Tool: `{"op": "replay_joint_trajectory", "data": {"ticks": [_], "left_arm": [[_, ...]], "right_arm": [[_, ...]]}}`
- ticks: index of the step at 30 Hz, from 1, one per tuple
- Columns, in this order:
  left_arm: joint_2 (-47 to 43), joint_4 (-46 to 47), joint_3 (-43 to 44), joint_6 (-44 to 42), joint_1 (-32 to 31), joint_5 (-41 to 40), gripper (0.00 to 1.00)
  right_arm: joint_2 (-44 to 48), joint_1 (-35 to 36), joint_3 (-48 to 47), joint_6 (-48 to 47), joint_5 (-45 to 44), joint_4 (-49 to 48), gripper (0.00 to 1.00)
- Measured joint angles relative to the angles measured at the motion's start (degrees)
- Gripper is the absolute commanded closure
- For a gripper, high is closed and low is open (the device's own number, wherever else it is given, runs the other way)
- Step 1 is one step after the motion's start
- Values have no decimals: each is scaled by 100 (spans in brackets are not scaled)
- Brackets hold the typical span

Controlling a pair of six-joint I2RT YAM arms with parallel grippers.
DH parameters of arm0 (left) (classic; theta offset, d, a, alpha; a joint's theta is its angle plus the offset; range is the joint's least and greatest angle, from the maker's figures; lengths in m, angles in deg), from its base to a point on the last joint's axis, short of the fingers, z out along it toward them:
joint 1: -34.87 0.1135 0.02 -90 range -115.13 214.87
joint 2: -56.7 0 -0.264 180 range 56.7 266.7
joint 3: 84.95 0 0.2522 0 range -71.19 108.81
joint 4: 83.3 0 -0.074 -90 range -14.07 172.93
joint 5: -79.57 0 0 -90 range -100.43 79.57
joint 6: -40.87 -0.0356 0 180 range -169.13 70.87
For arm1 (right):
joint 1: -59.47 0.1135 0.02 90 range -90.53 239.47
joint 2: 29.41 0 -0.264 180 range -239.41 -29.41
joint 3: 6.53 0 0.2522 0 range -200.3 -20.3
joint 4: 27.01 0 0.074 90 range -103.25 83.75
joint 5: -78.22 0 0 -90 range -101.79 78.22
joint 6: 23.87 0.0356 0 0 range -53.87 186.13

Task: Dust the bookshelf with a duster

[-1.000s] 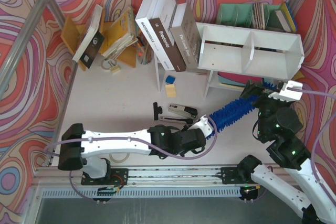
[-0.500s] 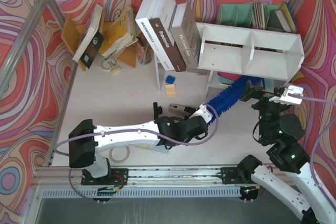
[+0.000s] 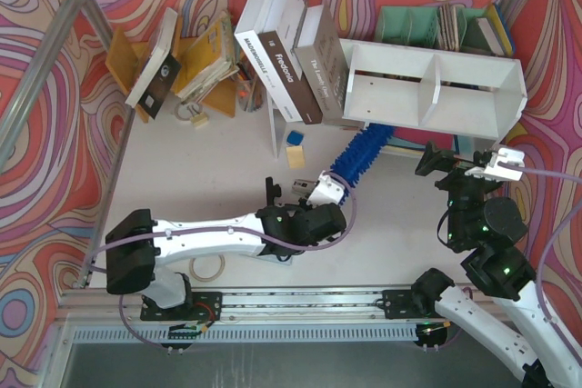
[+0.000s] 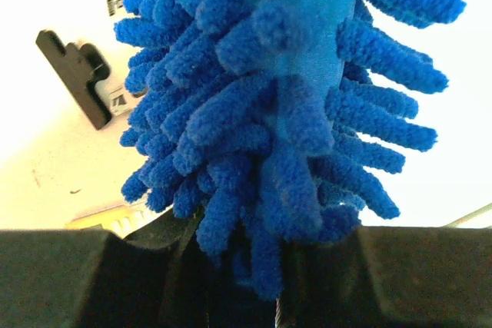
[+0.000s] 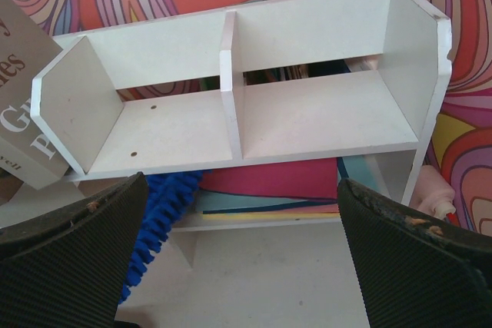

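Far off to the left of the left pincer [image 3: 327, 190], by the back wall: an orange rack [image 3: 123, 54]. Back toward that pincer's own base and to the left: a ring of tape [image 3: 207, 267], flat on the desk [image 3: 182, 170]. Just left of the pincer: a black clip [image 3: 270, 193], lying on the desk.

Left pincer pressed together, pinching the low end of the duster [image 3: 359, 154]. Fluffy blue head sticking out ahead of the pincer and off to the right. Tip right under the left box of the bookshelf [image 3: 391, 102], at the front of the lower level. Touching the board or not: cannot tell.

Ahead of the left pincer and a bit to the left: a small yellow block [image 3: 296, 156] and a small blue block [image 3: 294, 137], close together. Farther ahead: big books [image 3: 286, 61], tilted, just beside the left end of the bookshelf.

Bookshelf white, with two open boxes on top and one wall between them. On the lower level, a flat pink thing [image 5: 284, 182]. Behind the bookshelf: a teal organizer [image 3: 409, 23].

Right pincer [image 3: 466, 165] spread wide, black fingers [image 5: 69, 266] far apart, holding nothing. Bookshelf straight ahead of it, near but apart. Duster ahead and to its left, blue fluff poking under the left box.
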Motion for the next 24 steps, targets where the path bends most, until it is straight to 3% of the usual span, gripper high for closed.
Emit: {"op": "replay_joint_trajectory", "data": {"ticks": [10, 24], "left_arm": [[-269, 111, -227, 396, 28, -138, 100], [1021, 70, 1377, -120, 114, 787, 100]], "right_arm": [[4, 0, 0, 0, -11, -2, 1], [109, 0, 87, 0, -330, -146, 1]]}}
